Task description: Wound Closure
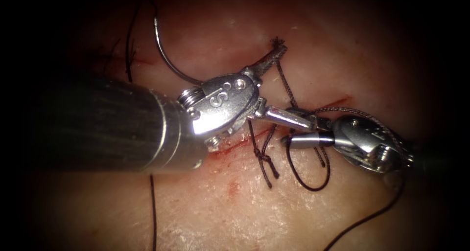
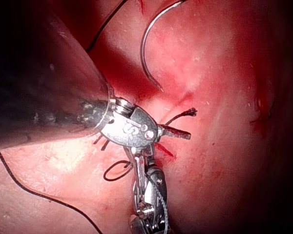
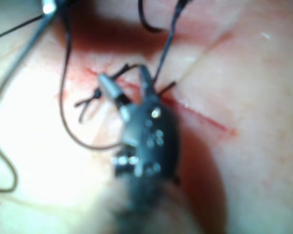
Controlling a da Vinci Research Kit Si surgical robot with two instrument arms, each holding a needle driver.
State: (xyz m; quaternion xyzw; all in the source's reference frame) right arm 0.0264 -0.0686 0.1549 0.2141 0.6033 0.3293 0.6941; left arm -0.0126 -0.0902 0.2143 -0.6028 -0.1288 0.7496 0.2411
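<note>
My left tool [image 1: 269, 61] comes in from the left, and its jaws are wide open near the thread's frayed end [image 1: 279, 43], above the cut [image 1: 240, 146]; one jaw points at the frayed end [image 2: 189, 113]. My right tool [image 1: 279, 128] comes in from the right with its jaws open over the cut and nothing gripped, also seen open close up [image 3: 127, 80]. A strand of thread lies over its wrist. The curved needle [image 1: 164, 53] rests free on the tissue at the upper left, held by neither tool [image 2: 146, 48].
A tied knot [image 1: 264, 158] with short tails sits on the cut beside a loose thread loop [image 1: 306, 180]. Red fluid [image 1: 234, 187] marks the tissue near the cut. Long strands of thread trail off at the lower left [image 1: 153, 212] and lower right [image 1: 367, 219].
</note>
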